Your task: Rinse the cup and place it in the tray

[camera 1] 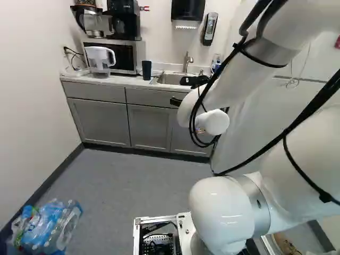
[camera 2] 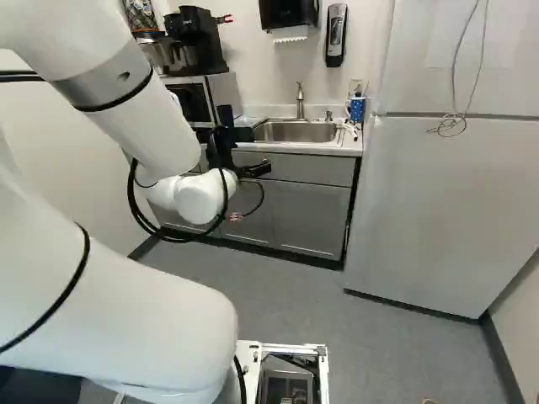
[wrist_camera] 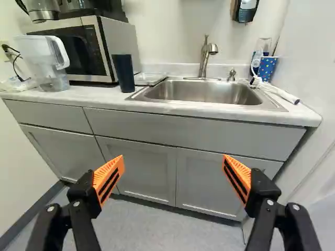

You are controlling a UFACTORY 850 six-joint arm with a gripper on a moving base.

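Far left, on the pale countertop (camera 1: 125, 81), a tall, dark, tapered cup (camera 1: 146, 70) stands between a white plastic pitcher (camera 1: 99, 59) and a rectangular steel sink (camera 1: 169, 79); clear plastic bottles (camera 1: 50, 226) lie near left.

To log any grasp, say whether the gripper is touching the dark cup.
Apart: the wrist view shows the dark cup on the counter, with a plain gap to the open gripper.
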